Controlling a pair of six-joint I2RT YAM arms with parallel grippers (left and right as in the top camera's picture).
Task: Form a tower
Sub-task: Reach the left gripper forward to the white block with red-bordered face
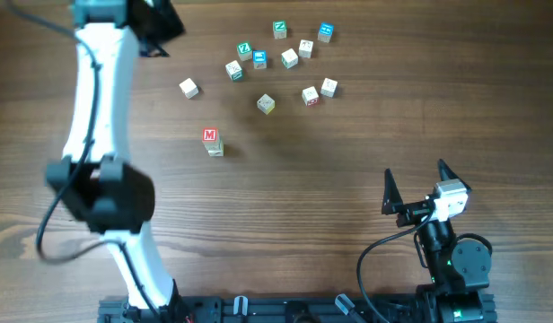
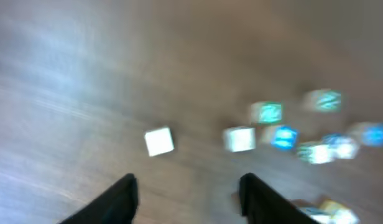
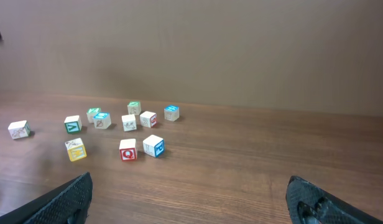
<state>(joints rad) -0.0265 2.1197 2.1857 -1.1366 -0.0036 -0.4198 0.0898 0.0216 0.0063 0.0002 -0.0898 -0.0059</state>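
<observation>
**Left pincer** [image 2: 188, 186]: released. The fingers [image 2: 124, 200] stand apart with nothing between them. Its wrist view is smeared, so do not rely on fine detail there.

**Right pincer** [image 1: 415, 170]: released wide and empty, well apart from every cube.

**Tower** [image 1: 212, 142]: it stands on the table [image 1: 348, 233] well apart from both pincers, roughly between them, and outside both wrist views. From overhead only its top, the red-M cube [image 1: 210, 135], and a sliver of a cube beneath it show. Its height cannot be read.

**Step in hand, as judged:** fetching the next cube with the left pincer. A white cube [image 2: 159, 141] lies alone ahead of that pincer, offset toward the finger at the left of the wrist view. The other loose cubes [image 2: 283, 137] crowd together ahead, toward the opposite finger.

**Recommendations:**
- Take the white cube. It has bare table all round, while the crowd leaves little room for fingers.
- Centre the pincer over it before you descend, so neither finger lands on top.
- Square the fingers to the cube's flat sides, since a corner grip is likely to twist on lifting.
- Grip low, lift straight, and approach the tower from above, never from the side.
- Let go only when the cube sits flat and aligned on the red-M cube. A narrow column will probably topple if nudged.
</observation>
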